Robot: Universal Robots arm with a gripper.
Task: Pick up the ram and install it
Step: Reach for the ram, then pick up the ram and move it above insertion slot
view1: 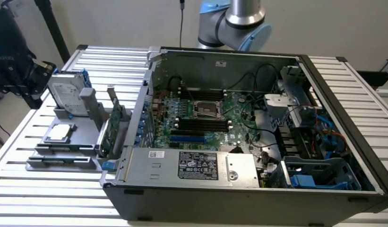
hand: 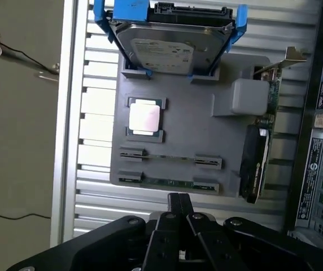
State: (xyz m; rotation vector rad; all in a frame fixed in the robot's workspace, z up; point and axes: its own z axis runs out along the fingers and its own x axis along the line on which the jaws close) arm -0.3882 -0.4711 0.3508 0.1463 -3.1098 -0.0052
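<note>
While closed pincer (hand: pixel 178 199) hangs near ram (hand: pixel 167 182), power-supply label (view1: pixel 198 166) text illegible.

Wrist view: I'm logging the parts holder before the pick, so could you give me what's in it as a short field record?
holder: gray, carries all the parts below
ram: green stick seated in a holder slot, not picked up
gripper: shut, holding nothing, near the ram
hard drive: held in a blue bracket
processor: flat in its recess
expansion card: on edge along the holder's side
</note>
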